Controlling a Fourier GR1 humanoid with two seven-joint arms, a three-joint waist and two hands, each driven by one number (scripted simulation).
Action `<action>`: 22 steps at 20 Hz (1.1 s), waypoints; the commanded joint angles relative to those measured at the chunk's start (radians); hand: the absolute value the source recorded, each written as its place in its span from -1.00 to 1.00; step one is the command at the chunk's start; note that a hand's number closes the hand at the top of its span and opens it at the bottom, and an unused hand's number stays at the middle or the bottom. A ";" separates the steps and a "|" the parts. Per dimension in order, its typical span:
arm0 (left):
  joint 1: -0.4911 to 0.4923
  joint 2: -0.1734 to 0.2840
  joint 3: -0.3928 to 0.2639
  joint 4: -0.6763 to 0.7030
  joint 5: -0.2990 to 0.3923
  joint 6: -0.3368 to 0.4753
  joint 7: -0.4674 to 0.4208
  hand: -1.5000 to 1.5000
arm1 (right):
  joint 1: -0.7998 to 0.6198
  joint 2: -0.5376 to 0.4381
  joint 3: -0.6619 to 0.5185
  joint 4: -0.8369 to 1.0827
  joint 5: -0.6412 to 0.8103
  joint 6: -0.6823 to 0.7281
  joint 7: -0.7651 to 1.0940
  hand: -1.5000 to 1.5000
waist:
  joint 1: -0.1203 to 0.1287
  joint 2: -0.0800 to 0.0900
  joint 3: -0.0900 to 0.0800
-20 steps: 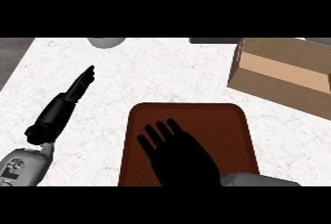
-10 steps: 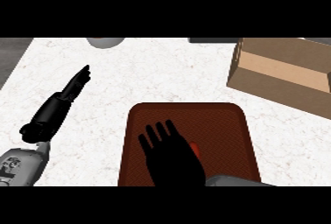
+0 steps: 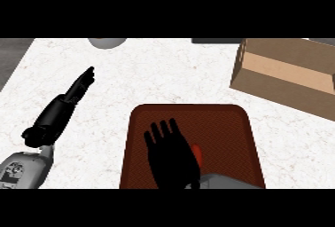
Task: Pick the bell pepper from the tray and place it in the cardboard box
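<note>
A dark red-brown tray (image 3: 229,124) lies on the white counter at lower centre. My right hand (image 3: 170,155) hovers flat over the tray's lower left part, fingers straight and spread, pointing away from me. A sliver of red-orange bell pepper (image 3: 197,154) peeks out at the hand's right edge; the rest is hidden under the palm. The open cardboard box (image 3: 288,71) stands at the upper right, apart from the tray. My left hand (image 3: 75,91) lies stretched out on the counter at the left, fingers straight, holding nothing.
A grey round object (image 3: 107,42) sits at the counter's far edge, upper left. A dark object (image 3: 212,41) shows at the far edge near the box. The counter's left edge (image 3: 13,66) borders a grey floor.
My right hand has shifted slightly left across the tray, uncovering a strip of the bell pepper at its right side. The left arm has shifted slightly.
</note>
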 commanded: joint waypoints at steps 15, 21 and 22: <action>0.018 -0.032 0.088 -0.044 -0.054 -0.090 0.027 0.00 | 0.181 0.026 -0.053 0.148 0.301 -0.021 -0.175 -1.00 | 0.001 0.001 0.000; 0.046 -0.096 0.072 -0.057 -0.109 -0.066 0.017 0.00 | 0.170 -0.016 -0.120 0.179 0.377 -0.028 -0.276 -1.00 | 0.001 0.001 0.000; 0.009 -0.088 0.097 -0.004 -0.082 -0.111 -0.017 0.00 | 0.159 0.031 -0.126 0.235 0.397 -0.040 -0.284 -1.00 | 0.000 0.002 0.000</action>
